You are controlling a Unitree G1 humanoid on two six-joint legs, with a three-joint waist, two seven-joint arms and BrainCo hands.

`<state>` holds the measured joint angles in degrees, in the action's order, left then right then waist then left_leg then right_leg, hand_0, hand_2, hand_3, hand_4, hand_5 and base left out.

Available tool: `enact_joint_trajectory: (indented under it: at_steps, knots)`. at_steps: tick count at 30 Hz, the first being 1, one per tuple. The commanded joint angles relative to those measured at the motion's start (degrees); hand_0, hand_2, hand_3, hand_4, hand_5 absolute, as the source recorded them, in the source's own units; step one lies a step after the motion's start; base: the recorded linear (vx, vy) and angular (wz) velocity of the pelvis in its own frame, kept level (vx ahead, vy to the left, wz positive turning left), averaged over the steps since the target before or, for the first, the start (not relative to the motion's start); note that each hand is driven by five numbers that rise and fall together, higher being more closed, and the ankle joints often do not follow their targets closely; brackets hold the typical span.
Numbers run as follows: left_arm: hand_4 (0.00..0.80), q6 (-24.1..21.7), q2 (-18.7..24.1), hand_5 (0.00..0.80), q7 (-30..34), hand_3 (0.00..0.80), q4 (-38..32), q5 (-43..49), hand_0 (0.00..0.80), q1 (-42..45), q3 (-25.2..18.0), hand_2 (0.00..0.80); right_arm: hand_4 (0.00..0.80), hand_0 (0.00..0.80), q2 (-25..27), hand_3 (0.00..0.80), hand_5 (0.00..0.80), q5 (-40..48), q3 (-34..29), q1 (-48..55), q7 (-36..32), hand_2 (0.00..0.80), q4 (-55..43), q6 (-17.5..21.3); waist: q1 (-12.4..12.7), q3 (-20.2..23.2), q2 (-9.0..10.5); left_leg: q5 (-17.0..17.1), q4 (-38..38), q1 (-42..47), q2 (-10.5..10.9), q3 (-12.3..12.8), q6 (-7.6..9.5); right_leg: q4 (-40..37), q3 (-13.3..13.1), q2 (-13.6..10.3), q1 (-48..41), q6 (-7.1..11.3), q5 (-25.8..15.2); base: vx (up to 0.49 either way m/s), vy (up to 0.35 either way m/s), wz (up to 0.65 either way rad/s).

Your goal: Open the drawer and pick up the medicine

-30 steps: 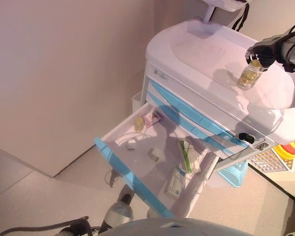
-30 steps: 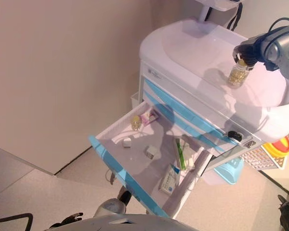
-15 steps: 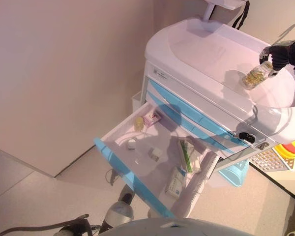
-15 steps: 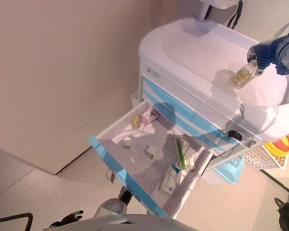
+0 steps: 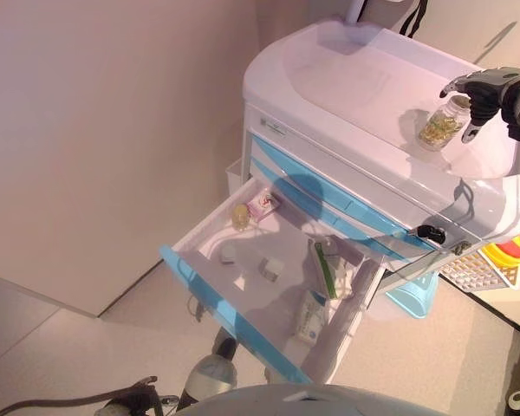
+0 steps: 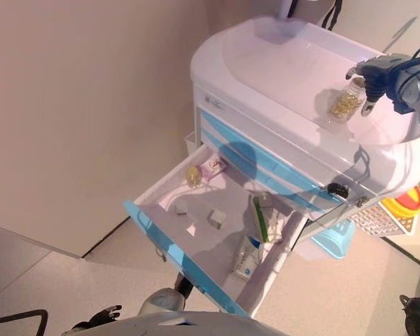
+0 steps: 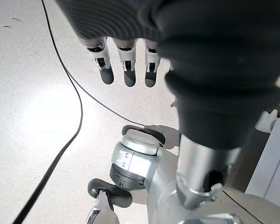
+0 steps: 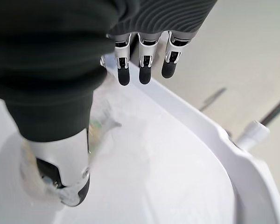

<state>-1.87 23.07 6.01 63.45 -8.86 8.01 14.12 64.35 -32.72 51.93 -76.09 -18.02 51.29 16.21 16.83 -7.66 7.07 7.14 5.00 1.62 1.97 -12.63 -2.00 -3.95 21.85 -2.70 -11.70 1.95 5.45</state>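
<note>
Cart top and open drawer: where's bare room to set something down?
Cart top is bare everywhere left of the pill bottle, which stands by the right hand at the right edge. Drawer holds a few things: small bottle and pink box at the back, boxes right; much bare floor in the middle.
</note>
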Motion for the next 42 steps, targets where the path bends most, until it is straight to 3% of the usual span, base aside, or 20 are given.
enact_joint_trajectory:
  at_steps: [1,8,16,26,28,30,35,37,39,42]
  knots:
    - [0.0,-1.06,1.48,0.0,0.38,0.0,-0.91,0.94,0.0,1.56,-0.3,0.0,0.0,0.0,4.28,0.0,0.0,1.6,-0.06,-1.45,3.98,0.0,-2.92,-1.5,0.93,1.8,1.62,-7.16,0.0,4.07,2.71,1.78,2.65,1.78,-6.58,-2.77,4.09,3.18,-5.43,0.0,0.0,0.0]
    - [0.0,-1.09,1.2,0.0,0.45,0.0,-0.64,0.96,0.0,1.77,-0.27,0.0,0.0,0.0,5.31,0.0,0.0,8.23,-3.53,-0.88,9.65,0.0,-4.59,-2.27,0.52,2.25,1.33,-7.38,0.0,4.29,2.76,1.93,2.67,1.73,-6.8,-2.91,4.03,3.38,-5.44,0.0,0.002,0.0]
    - [0.0,-0.68,0.88,0.0,1.01,0.0,-0.26,2.82,0.0,1.74,0.08,0.0,0.0,0.0,5.95,0.0,0.0,17.81,-8.83,1.9,9.87,0.0,-7.16,-2.98,-0.35,2.43,0.87,-7.95,-0.07,4.8,2.82,2.57,2.91,1.86,-7.48,-3.09,3.97,3.58,-5.38,0.0,0.0,0.0]
    - [0.0,-0.3,1.31,0.0,2.25,0.0,0.13,5.25,0.0,0.14,0.58,0.0,0.0,0.0,8.73,0.0,0.0,21.92,-14.87,8.27,11.07,0.0,-8.3,-5.42,-4.39,3.23,0.1,-9.22,-0.69,5.56,2.53,6.61,3.45,2.78,-11.14,-3.13,4.98,4.0,-5.5,-0.038,-0.029,-0.1]
    - [0.0,-0.31,1.31,0.0,2.44,0.0,-0.02,5.48,0.0,-0.11,0.84,0.0,0.0,0.0,9.66,0.0,0.0,24.16,-18.48,11.75,12.28,0.0,-8.34,-5.95,-5.67,3.27,-0.34,-9.53,-0.72,5.85,2.39,7.75,3.56,2.57,-12.17,-2.98,5.14,4.14,-5.78,-0.035,-0.04,-0.28]
    - [0.0,-0.57,1.29,0.0,2.46,0.0,0.06,5.83,0.0,-0.37,1.14,0.0,0.0,0.0,10.08,0.0,0.0,27.23,-23.5,16.09,15.55,0.0,-7.92,-9.14,-6.78,3.37,-0.67,-9.86,-0.75,6.12,2.22,8.76,3.6,2.22,-13.08,-2.81,5.2,4.27,-6.07,-0.028,-0.049,-0.28]
    - [0.0,-1.52,0.85,0.0,2.76,0.0,0.5,6.06,0.0,-1.26,2.0,0.0,0.0,0.0,6.51,0.0,0.0,36.89,-42.67,32.91,24.4,0.0,-10.09,-14.03,-9.8,3.44,-1.81,-10.72,-1.16,6.32,1.78,11.47,3.57,1.34,-15.56,-2.32,5.63,4.55,-6.73,-0.047,-0.049,-0.3]
    - [0.0,-2.05,0.37,0.0,2.93,0.0,0.72,5.93,0.0,-1.69,2.12,0.0,0.0,0.0,1.98,0.0,0.0,42.05,-52.11,41.99,28.66,0.0,-14.2,-14.26,-11.61,3.39,-2.65,-11.15,-1.43,6.35,1.58,12.71,3.63,1.02,-16.66,-2.08,6.0,4.61,-7.02,-0.051,-0.058,-0.39]
    - [0.0,-2.56,0.0,0.0,2.96,0.0,1.24,6.24,0.0,-2.24,2.28,0.0,0.0,0.0,-3.2,0.0,0.0,44.82,-57.71,47.61,31.18,0.0,-16.6,-14.24,-12.67,3.33,-3.17,-11.76,-1.92,6.33,1.47,13.7,3.67,0.81,-17.58,-1.98,6.25,4.62,-7.06,-0.035,-0.053,-0.46]
    - [0.0,-2.85,-0.38,0.0,3.05,0.0,2.06,7.45,0.0,-3.42,2.85,0.0,0.0,0.0,-10.22,0.0,0.0,48.86,-61.54,52.78,32.86,0.0,-17.44,-13.58,-13.87,3.25,-3.73,-12.44,-2.52,6.25,1.39,15.02,3.73,0.57,-18.72,-1.77,6.64,4.56,-7.17,-0.034,-0.068,-0.4]
